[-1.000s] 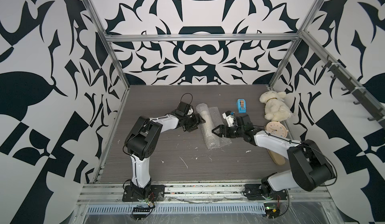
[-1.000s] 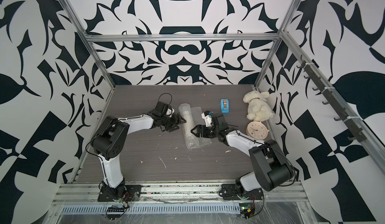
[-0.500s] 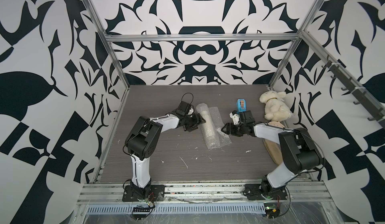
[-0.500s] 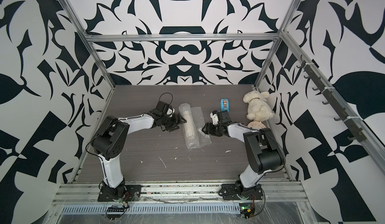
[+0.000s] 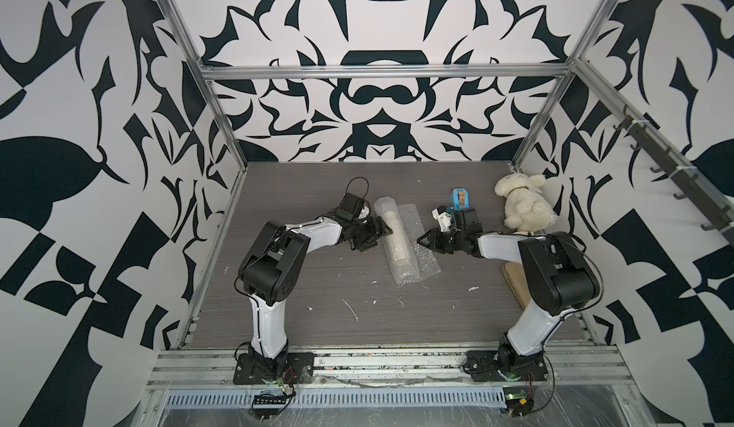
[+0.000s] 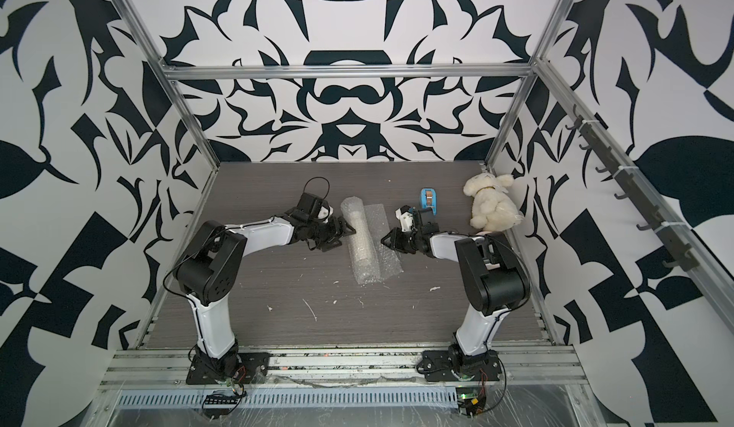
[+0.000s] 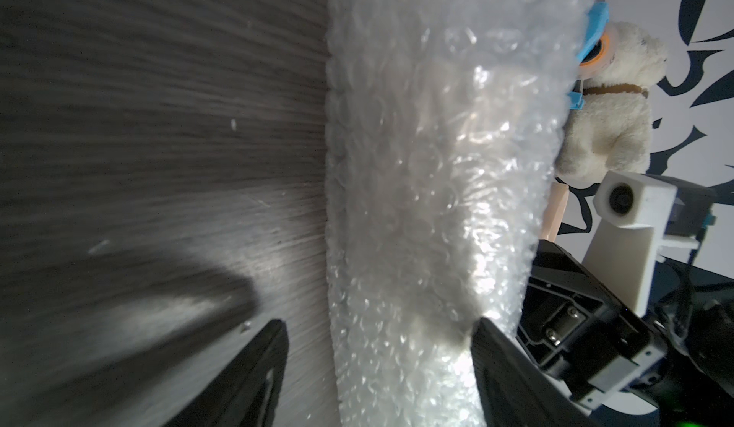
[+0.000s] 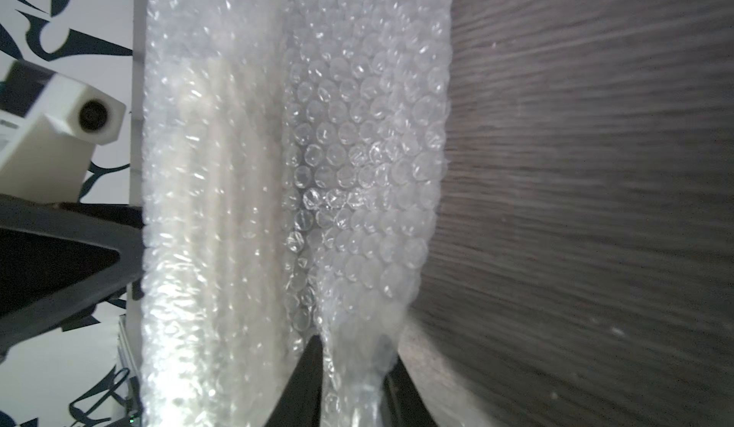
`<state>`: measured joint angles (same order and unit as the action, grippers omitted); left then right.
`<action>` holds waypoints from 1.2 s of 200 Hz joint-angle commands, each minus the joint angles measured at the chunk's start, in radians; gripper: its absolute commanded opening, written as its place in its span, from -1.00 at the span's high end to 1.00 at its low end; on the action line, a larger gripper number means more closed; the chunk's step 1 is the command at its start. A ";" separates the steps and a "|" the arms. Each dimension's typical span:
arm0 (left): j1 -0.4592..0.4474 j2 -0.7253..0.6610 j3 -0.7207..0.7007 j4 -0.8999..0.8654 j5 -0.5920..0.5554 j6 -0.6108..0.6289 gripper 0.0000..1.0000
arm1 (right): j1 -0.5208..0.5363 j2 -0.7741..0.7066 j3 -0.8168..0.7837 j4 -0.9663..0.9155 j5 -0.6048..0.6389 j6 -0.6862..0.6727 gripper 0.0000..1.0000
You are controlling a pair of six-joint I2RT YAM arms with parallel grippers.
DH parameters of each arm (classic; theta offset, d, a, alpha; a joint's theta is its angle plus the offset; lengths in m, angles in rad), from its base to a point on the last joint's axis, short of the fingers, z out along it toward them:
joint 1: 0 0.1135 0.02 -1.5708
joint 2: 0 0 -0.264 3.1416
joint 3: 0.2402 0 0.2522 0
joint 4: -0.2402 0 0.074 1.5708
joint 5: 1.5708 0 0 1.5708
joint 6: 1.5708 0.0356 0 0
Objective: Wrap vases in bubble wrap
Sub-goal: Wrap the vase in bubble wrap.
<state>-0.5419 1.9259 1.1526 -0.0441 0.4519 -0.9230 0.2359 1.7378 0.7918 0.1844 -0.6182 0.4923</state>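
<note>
1. We note the wrap [image 5: 400, 246] lying rolled up on the bench [image 5: 317, 286], seen in both top views [image 6: 363, 246].
2. The vase [image 8: 222, 155] lies on its side inside the wrap. Its cream ribs show through the bubbles in the right wrist view. In the left wrist view it is only a pale blur [image 7: 468, 174].
3. A single-layer flap [image 8: 365, 147] spreads flat from the wrap on the right arm's side.
4. Left fingers [image 7: 266, 369] are released and spread astride the wrap. One touches the wrap and the other stands clear of it.
5. Right fingers [image 8: 302, 389] are clenched on the flap's edge, with plastic bunched between them.
6. The tape dispenser [image 5: 460, 198] and bunny [image 5: 522, 202] stand well apart from the wrap, beyond the right fingers.
</note>
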 commanded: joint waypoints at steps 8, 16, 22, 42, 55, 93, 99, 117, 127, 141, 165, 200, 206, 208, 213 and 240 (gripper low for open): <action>-0.006 0.027 0.020 -0.043 0.005 0.015 -0.53 | -0.001 -0.055 0.013 0.070 -0.066 0.044 0.58; -0.007 0.030 0.024 -0.042 0.008 0.016 -0.52 | 0.001 -0.061 0.016 0.069 -0.072 0.045 0.60; -0.006 0.034 0.028 -0.043 0.012 0.016 -0.52 | 0.001 -0.065 0.018 0.066 -0.074 0.045 0.61; -0.006 0.039 0.040 -0.041 0.019 0.018 -0.52 | 0.006 -0.079 0.023 0.058 -0.091 0.042 0.64; -0.006 0.041 0.048 -0.040 0.022 0.019 -0.53 | 0.017 -0.087 0.028 0.047 -0.097 0.029 0.65; -0.006 0.052 0.081 -0.051 0.031 0.029 -0.53 | 0.065 -0.037 0.065 0.018 -0.112 0.002 0.65; -0.006 0.056 0.090 -0.057 0.031 0.033 -0.52 | 0.072 -0.032 0.065 0.022 -0.113 0.005 0.64; -0.006 0.058 0.109 -0.065 0.034 0.040 -0.52 | 0.085 -0.034 0.068 0.033 -0.109 0.011 0.59; -0.006 0.059 0.118 -0.066 0.040 0.044 -0.53 | 0.088 -0.036 0.077 0.026 -0.118 0.005 0.51; -0.006 0.067 0.138 -0.084 0.044 0.057 -0.53 | 0.088 -0.041 0.091 0.003 -0.122 -0.010 0.39; -0.007 0.068 0.168 -0.084 0.057 0.067 -0.54 | 0.092 -0.046 0.100 -0.004 -0.127 -0.019 0.32; -0.010 0.067 0.177 -0.015 0.104 0.054 -0.61 | 0.115 -0.042 0.120 -0.016 -0.129 -0.021 0.32; -0.012 0.068 0.179 -0.006 0.113 0.054 -0.62 | 0.118 -0.039 0.121 -0.017 -0.127 -0.023 0.32; -0.013 0.069 0.179 -0.003 0.117 0.054 -0.63 | 0.118 -0.038 0.122 -0.017 -0.127 -0.022 0.32; -0.013 0.072 0.179 0.005 0.126 0.052 -0.65 | 0.119 -0.035 0.124 -0.017 -0.127 -0.023 0.32; -0.015 0.103 0.177 0.058 0.191 0.022 -0.77 | 0.126 -0.022 0.140 -0.016 -0.128 -0.021 0.32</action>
<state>-0.5453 1.9923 1.3071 -0.0479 0.5491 -0.8879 0.3485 1.7119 0.8814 0.1543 -0.7219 0.4900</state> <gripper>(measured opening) 0.846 0.341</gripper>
